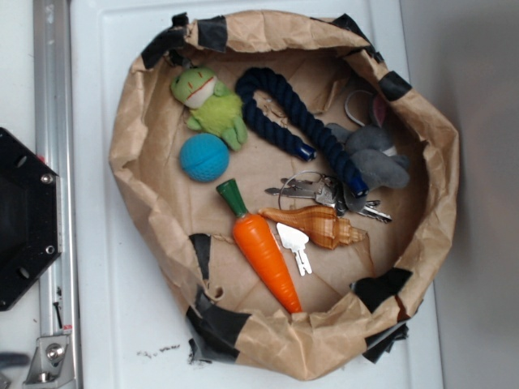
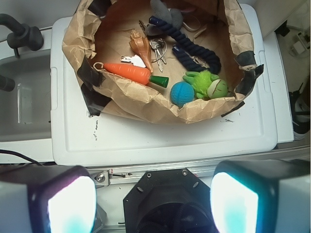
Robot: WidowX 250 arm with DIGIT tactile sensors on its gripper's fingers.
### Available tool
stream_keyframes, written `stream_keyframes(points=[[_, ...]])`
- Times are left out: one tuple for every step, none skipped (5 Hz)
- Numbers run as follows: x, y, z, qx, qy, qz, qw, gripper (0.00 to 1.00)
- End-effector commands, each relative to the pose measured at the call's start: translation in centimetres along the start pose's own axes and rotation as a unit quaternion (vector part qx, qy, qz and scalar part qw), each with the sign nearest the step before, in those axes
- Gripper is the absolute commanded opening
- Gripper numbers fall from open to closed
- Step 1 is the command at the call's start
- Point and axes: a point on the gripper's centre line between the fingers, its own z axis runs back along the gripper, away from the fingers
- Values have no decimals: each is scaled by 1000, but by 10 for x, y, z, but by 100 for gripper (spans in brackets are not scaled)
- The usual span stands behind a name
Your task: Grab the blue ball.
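Two glowing fingers (image 2: pixel 70 204) of the gripper (image 2: pixel 153 201) sit wide apart at the near edge of the wrist view, holding nothing, well away from the toys. The blue ball (image 1: pixel 203 157) lies inside a brown paper bag (image 1: pixel 146 203), touching a green frog toy (image 1: pixel 209 101). An orange carrot (image 1: pixel 263 251) lies near the ball. A dark rope (image 1: pixel 292 121), keys (image 1: pixel 312 190) and a shell (image 1: pixel 320 225) lie farther right.

Blue ball (image 1: pixel 203 157) open above; green plush (image 1: pixel 212 105) touching, carrot (image 1: pixel 261 245) near.
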Motion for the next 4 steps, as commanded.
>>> stream_keyframes(points=[[0,0,0,0,0,0,1000,100],[47,17,-32,28,-24,23,999,100],[96,28,-45,38,-50,54,997,100],[139,42,-85,42,-39,46,997,100]])
